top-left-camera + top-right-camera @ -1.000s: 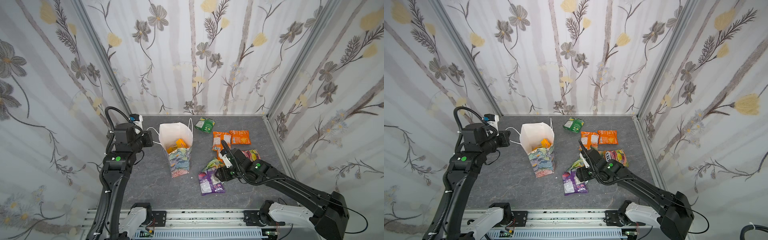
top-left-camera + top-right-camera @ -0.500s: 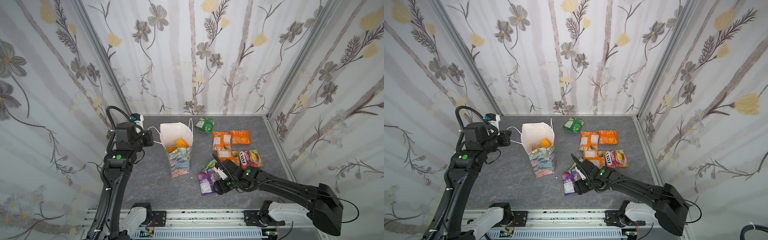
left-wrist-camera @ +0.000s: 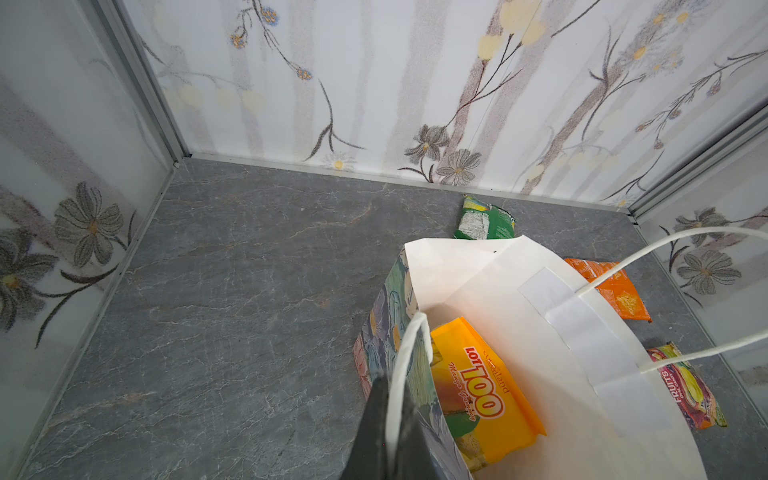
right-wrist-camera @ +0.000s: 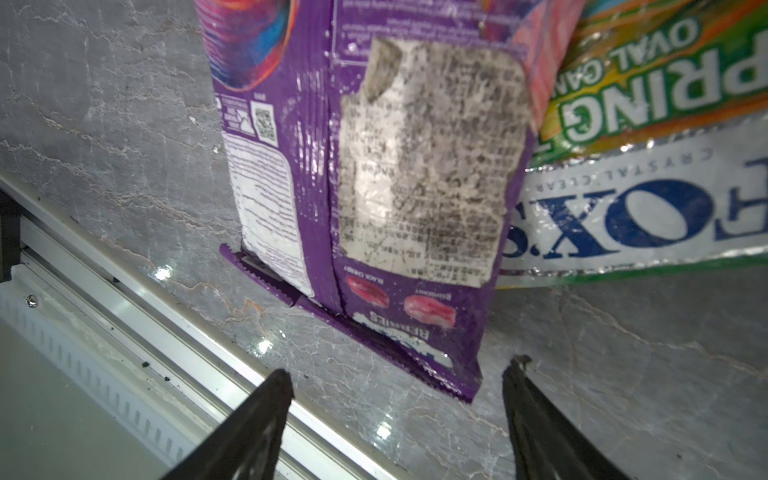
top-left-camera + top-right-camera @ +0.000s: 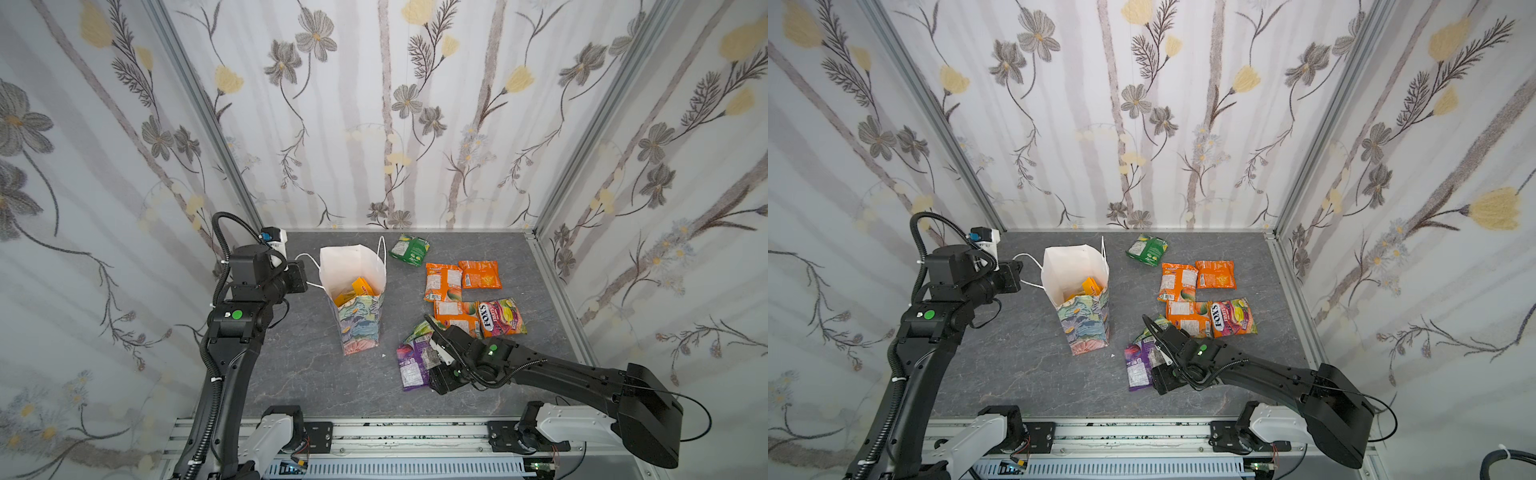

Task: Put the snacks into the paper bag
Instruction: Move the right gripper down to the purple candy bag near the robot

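The floral paper bag (image 5: 360, 320) stands upright and open with a yellow packet (image 3: 478, 395) inside. My left gripper (image 3: 388, 399) is shut on the bag's white cord handle (image 3: 405, 353), at the bag's left in both top views. Loose snacks lie to the bag's right: a purple packet (image 5: 411, 361), a green-yellow FOX'S packet (image 4: 623, 124) overlapping it, three orange packets (image 5: 442, 282), a pink FOX'S packet (image 5: 500, 318) and a green packet (image 5: 409, 249). My right gripper (image 4: 399, 370) is open and low, its fingertips just short of the purple packet's (image 4: 374, 166) near end.
The front metal rail (image 4: 124, 316) runs close beside the right gripper. Papered walls close in the grey tabletop (image 5: 307, 365) on three sides. The bag's second handle (image 3: 665, 249) loops free over its far side.
My right arm has swung from over the packet pile toward the front edge and lowered beside the purple packet. The left arm and the bag have not moved.
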Tool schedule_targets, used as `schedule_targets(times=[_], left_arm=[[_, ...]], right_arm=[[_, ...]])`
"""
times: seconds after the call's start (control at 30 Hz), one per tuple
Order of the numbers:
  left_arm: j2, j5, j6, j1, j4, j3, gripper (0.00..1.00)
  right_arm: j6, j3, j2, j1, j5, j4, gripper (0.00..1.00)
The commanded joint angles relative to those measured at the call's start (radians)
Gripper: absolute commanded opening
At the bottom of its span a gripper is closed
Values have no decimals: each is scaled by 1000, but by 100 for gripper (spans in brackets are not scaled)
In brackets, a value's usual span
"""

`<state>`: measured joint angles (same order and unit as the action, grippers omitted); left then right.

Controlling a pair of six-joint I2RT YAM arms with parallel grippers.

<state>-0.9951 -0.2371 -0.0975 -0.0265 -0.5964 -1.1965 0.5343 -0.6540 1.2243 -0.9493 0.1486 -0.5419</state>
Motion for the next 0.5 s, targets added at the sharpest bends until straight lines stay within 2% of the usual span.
schedule_targets(times=[0.0,0.47], left_arm=[[4,-5,9,0,23,1,0],[1,-7,9,0,20,-2,0]], right_arm=[[15,4,-9,3,-25,21,79],[19,42,-24,44,-5,77,79]])
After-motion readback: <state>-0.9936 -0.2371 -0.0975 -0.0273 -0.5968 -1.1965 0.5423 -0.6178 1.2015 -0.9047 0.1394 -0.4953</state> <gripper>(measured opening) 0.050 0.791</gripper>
